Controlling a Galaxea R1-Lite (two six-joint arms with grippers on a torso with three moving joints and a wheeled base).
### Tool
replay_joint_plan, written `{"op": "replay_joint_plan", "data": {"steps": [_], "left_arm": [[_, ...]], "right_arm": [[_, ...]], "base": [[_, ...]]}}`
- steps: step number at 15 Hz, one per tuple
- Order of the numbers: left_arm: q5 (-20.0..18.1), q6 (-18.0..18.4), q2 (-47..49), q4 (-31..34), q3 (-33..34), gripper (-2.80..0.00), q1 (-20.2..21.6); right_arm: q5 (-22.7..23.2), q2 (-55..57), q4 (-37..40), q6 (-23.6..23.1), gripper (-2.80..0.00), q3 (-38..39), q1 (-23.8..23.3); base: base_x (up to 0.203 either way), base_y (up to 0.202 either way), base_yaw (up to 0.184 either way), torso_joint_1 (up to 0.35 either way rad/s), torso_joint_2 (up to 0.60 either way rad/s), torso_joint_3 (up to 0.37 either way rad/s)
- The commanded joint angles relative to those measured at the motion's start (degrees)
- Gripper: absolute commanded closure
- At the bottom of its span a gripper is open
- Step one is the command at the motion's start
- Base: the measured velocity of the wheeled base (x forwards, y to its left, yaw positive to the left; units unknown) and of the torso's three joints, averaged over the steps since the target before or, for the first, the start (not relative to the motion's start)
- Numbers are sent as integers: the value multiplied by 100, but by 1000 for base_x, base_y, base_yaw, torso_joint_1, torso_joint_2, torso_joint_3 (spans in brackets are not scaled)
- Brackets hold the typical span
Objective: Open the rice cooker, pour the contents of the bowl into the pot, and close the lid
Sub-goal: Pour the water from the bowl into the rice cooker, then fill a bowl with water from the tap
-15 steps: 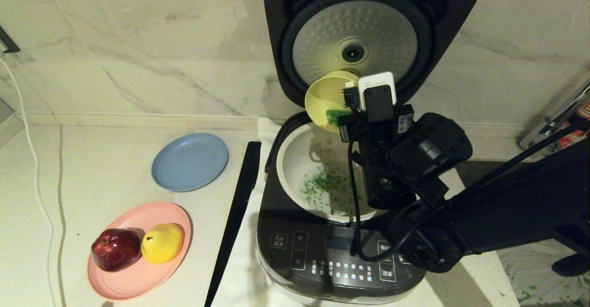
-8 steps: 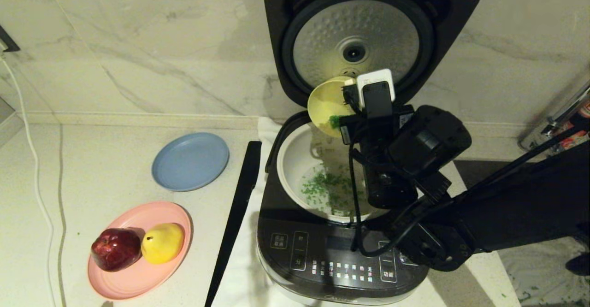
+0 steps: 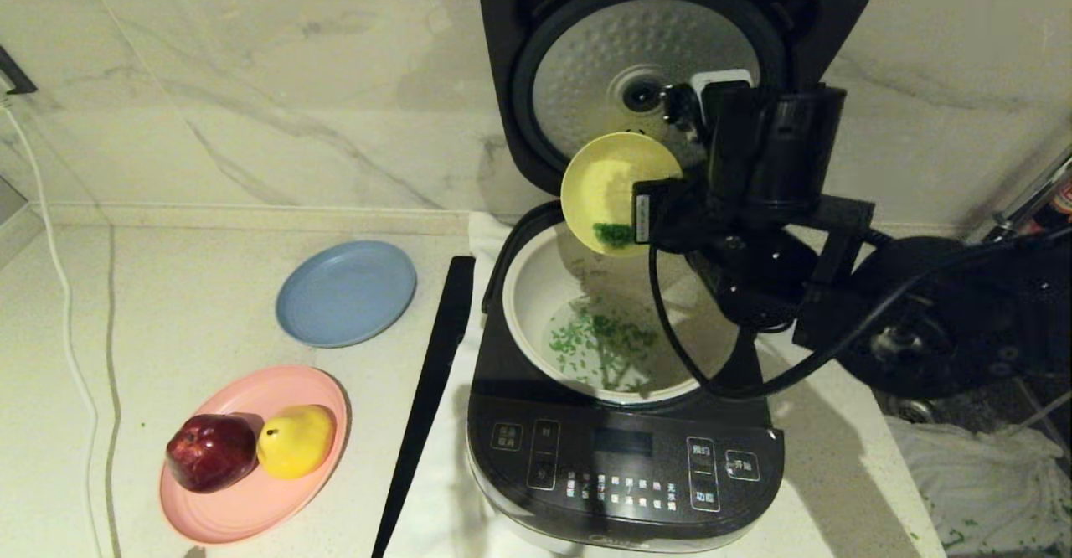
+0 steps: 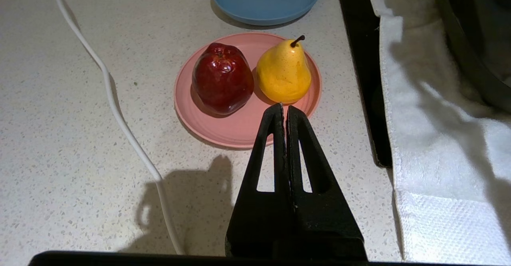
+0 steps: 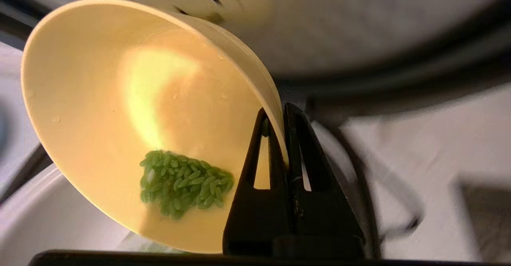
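Most green bits now lie in the pot at lower centre, while above it the right gripper, clamped on the bowl rim, has rolled it steeper, a small clump still clinging, so pouring continues.

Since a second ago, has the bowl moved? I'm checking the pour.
Yes. The bowl, held by the right gripper, has turned more on edge against the lid, its position barely changed.
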Motion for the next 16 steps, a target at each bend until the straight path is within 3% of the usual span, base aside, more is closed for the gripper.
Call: {"op": "replay_joint_plan", "data": {"steps": [1, 3, 8, 12, 16], "left_arm": [[0, 3, -4, 0, 52, 0, 1], [0, 3, -4, 0, 53, 0, 1], [0, 3, -4, 0, 51, 0, 1], [0, 3, -4, 0, 49, 0, 1], [0, 3, -4, 0, 44, 0, 1]], "right_arm": [[337, -249, 2405, 1623, 0, -703, -163], [779, -312, 3400, 2380, 0, -1117, -285], [2029, -753, 5935, 3479, 0, -2224, -513], [2977, -1527, 7155, 3797, 0, -2465, -983], [3495, -2230, 7932, 4027, 0, -2184, -2012]], "base": [[0, 0, 0, 0, 0, 0], [0, 0, 0, 0, 0, 0], [0, 0, 0, 0, 0, 0], [0, 0, 0, 0, 0, 0], [0, 0, 0, 0, 0, 0]]}}
